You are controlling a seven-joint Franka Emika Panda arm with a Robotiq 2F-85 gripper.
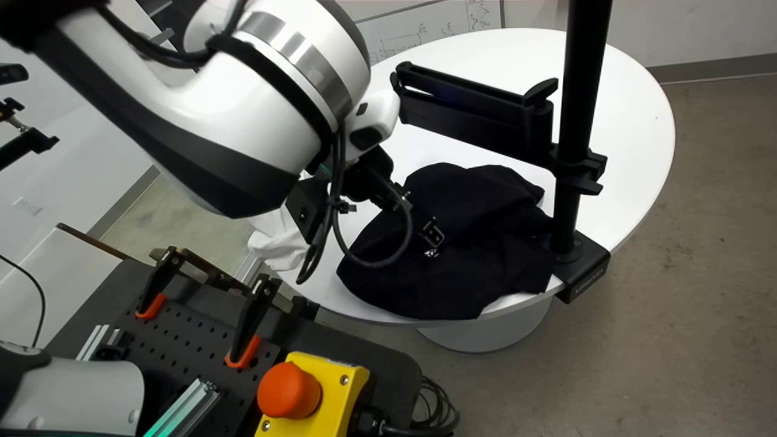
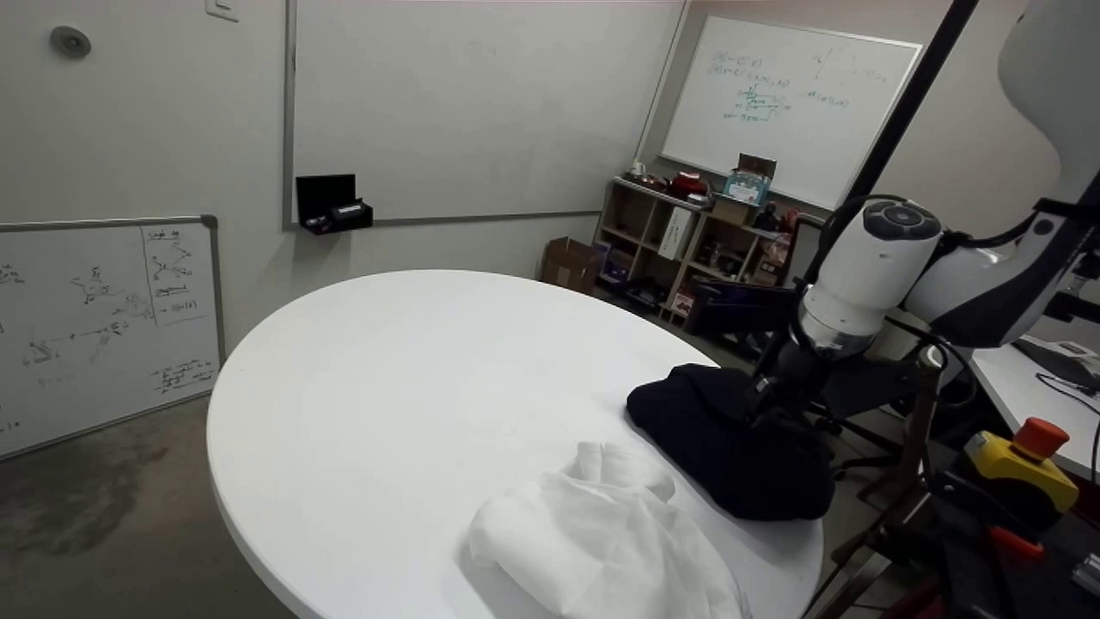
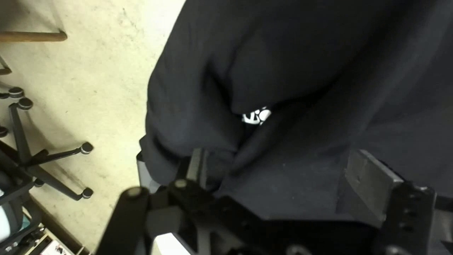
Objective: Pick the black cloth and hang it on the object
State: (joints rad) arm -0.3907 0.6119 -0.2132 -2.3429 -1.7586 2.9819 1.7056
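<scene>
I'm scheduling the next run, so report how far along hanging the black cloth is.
Seemingly done: the approach; the hand is right at the black cloth. Under way: apparently the grasp; its fingers stand apart in the wrist view. Left: gripping, lifting and hanging; the cloth lies on the round white table, and none hangs on the black pole stand, the likely target.
</scene>
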